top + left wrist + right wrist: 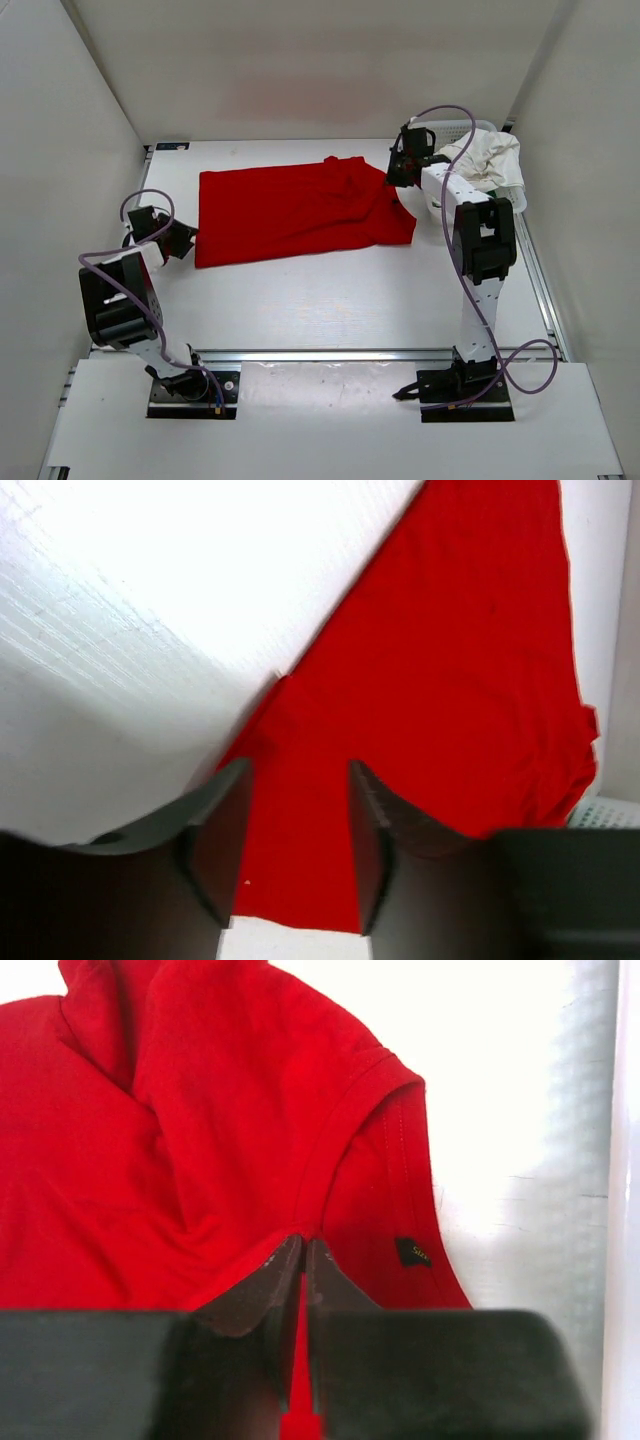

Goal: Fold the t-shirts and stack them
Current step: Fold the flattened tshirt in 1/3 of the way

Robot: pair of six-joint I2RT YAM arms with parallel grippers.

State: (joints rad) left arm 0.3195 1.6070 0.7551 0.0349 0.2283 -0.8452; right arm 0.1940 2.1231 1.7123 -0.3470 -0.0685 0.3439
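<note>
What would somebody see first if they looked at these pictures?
The big red t-shirt, spread out in the middle of the white table, grabs the eye first. Then the robot arms: the right hand pinches the shirt's right edge, and the left hand is open by its left edge. A white cloth spills from the basket in the far right corner.

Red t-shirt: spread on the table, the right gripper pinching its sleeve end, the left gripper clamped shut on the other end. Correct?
No: the left gripper is open, jaws apart, at the other end; the left wrist view shows it. The red t-shirt is spread on the table, the right gripper pinching its sleeve end.
</note>
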